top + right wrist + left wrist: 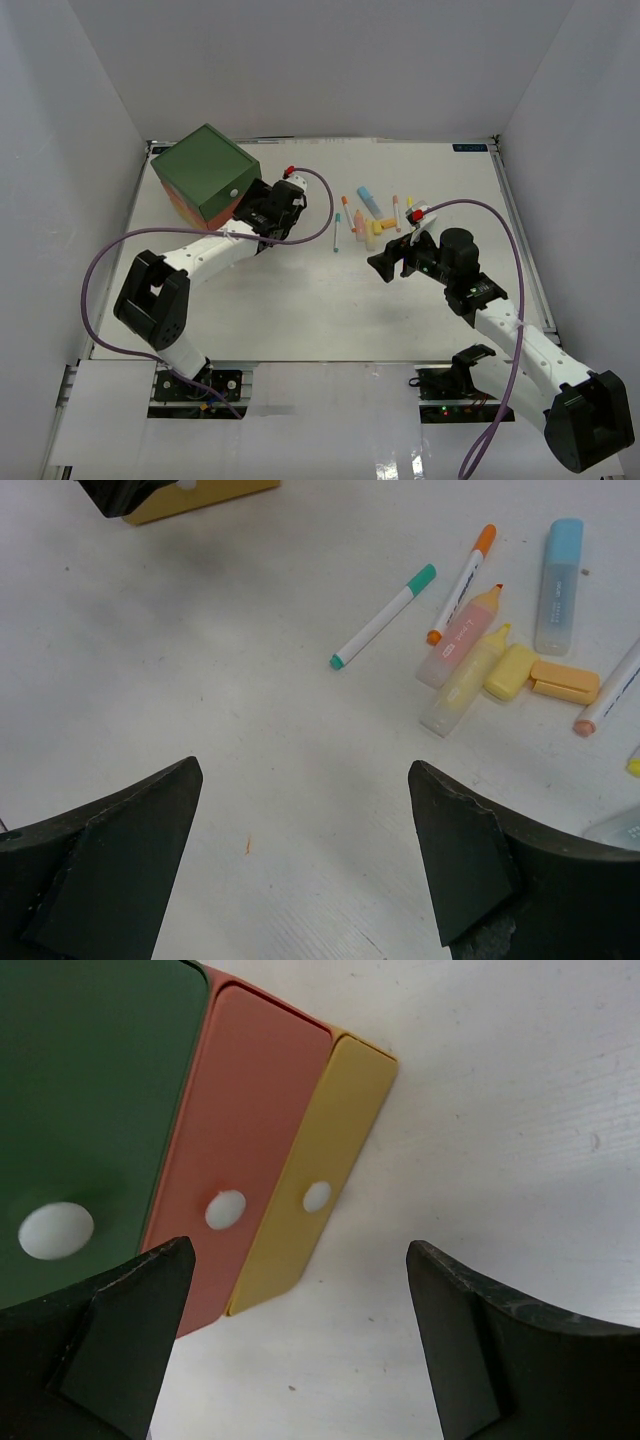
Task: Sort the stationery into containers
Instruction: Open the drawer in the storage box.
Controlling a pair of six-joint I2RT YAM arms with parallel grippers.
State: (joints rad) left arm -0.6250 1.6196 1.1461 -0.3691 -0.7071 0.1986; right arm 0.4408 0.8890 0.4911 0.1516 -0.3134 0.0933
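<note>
Chest: a small cube-shaped chest (205, 175) is placed at the far left of the white table (300, 310), turned at a slant.
Drawers: in the left wrist view three fronts are seen side by side, the green drawer (90, 1090), the orange-red drawer (245, 1110) and the yellow drawer (335, 1130).
Knobs: one round white knob is seen on each front, on the green (56, 1230), the orange-red (225, 1209) and the yellow (317, 1196).
Left claw: the left claw (300, 1260) is held wide open and nothing is gripped. It is placed just in front of the drawer fronts, close to the knobs. Whether the chest is touched cannot be told.
Right claw: the right claw (305, 780) is also held wide open and nothing is gripped. It is held over bare table, near the pens but apart from them.
Pens and markers: they are left lying flat in a loose group (375, 218) on the table, right of the middle and well apart from the chest.
Thin pens: a green-capped pen (383, 617) and an orange-capped pen (461, 570) are seen at the left side of the group.
Fat markers: a pink marker (460, 637) and a yellow marker (468, 678) are laid side by side, touching. A blue marker (559, 585) is laid just beyond them.
Cables: a purple cable (95, 270) is looped beside each arm.
</note>
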